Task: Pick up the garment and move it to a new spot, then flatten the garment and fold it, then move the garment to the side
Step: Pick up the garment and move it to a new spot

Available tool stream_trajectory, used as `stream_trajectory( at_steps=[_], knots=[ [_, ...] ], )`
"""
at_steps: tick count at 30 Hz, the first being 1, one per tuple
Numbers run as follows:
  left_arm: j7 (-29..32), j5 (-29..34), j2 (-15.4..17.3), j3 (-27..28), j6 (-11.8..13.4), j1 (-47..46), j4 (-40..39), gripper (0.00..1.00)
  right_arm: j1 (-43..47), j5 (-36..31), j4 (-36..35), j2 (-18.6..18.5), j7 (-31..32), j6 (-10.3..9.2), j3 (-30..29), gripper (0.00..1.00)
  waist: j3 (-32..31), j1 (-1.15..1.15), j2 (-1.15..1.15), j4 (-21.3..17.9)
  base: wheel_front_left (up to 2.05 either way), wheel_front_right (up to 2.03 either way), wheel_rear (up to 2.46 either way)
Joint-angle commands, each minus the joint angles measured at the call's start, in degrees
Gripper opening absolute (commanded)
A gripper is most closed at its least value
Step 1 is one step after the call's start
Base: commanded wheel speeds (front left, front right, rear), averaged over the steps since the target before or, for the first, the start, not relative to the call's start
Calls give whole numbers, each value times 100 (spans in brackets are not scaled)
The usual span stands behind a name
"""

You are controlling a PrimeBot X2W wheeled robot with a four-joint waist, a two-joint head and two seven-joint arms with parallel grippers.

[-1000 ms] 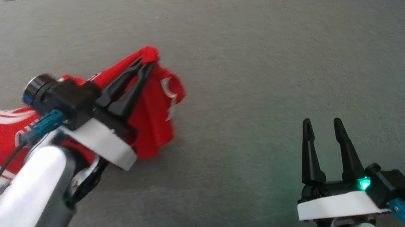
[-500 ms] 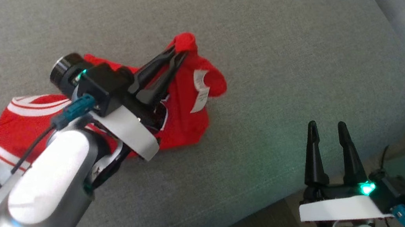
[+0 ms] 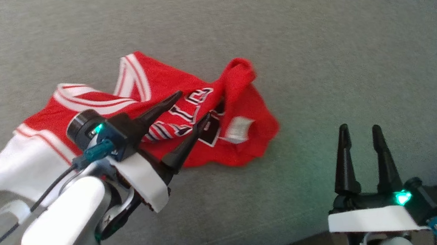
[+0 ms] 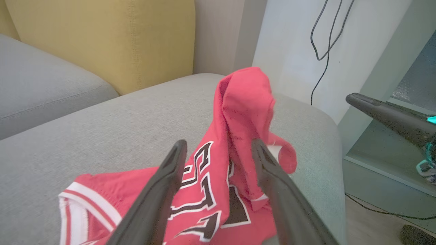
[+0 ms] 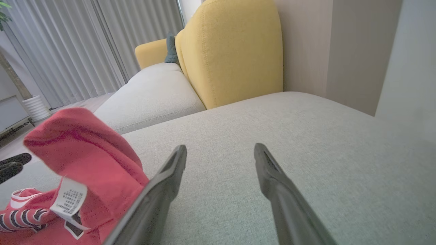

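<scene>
I see the garment point(image 3: 173, 82), a red jersey with white trim and black-and-white lettering. It lies crumpled on the grey sofa seat point(image 3: 299, 35), nearer to its front edge and toward its left end. One fold stands up as a peak, and a white label point(image 3: 237, 127) lies just beside it.

My left gripper point(image 3: 192, 105) hovers over the lettering with its fingers apart, not closed on the cloth. My right gripper point(image 3: 360, 128) is also spread, at the front edge and well apart from the jersey.

The left wrist view adds a dark cable point(image 4: 320, 41) on the wall behind. The right wrist view adds the small print on the label, a yellow backrest point(image 5: 235, 51) and curtains point(image 5: 85, 44).
</scene>
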Motion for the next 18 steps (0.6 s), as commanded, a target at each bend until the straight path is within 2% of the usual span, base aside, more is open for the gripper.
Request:
stream_trajectory(
  at_steps=[1,2,11,18],
  knots=[
    [-100,-44,39,165,6,-77,-176,100,-123,-54,-164,-28,-35,-4,51,100,-121,0,0,231,0,0,0],
    [-207,-46,20,180,54,-37,-196,100,-116,-119,-190,-28,7,-4,-19,100,-167,0,0,430,0,0,0],
    [-669,-167,95,657,470,125,-119,100,-107,-466,-450,-28,327,-4,-266,100,-357,0,0,1318,0,0,0],
    [-920,-375,225,1256,816,329,80,100,-61,-669,-653,-28,576,-4,-392,100,-505,0,0,1849,0,0,0]
  ],
)
